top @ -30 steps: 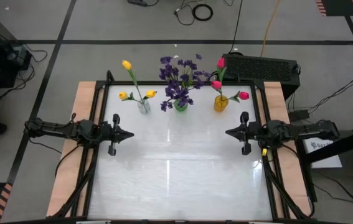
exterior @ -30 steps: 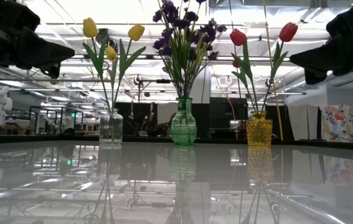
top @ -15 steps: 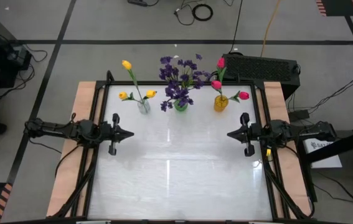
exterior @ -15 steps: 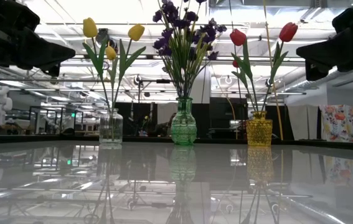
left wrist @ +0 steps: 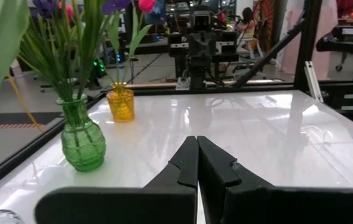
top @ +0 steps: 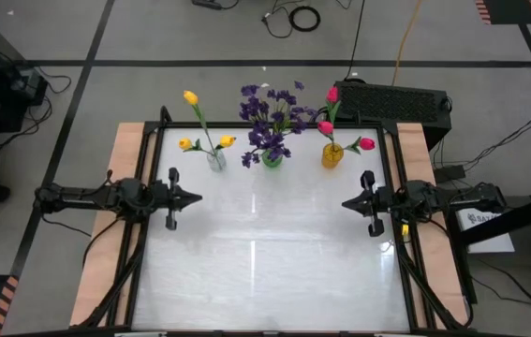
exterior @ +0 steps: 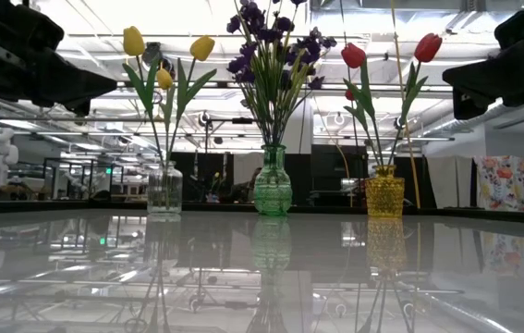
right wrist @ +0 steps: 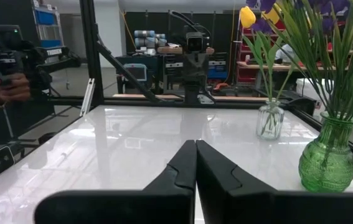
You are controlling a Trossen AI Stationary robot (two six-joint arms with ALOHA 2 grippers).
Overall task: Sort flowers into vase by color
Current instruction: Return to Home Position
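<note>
1. We see a glossy white worktop (top: 265, 262) with wooden strips (top: 123, 164) on both sides.
2. At its far edge we find a clear vase (top: 216, 161), a green vase (top: 272, 160) and a yellow vase (top: 332, 155), standing apart.

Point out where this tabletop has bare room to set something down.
Bare: the whole white tabletop from the vase row to the near edge, including the wide lane between the left gripper and right gripper. Crowded: the far edge, where the clear vase, green vase and yellow vase stand in a row, flowers spreading over the gaps.
</note>
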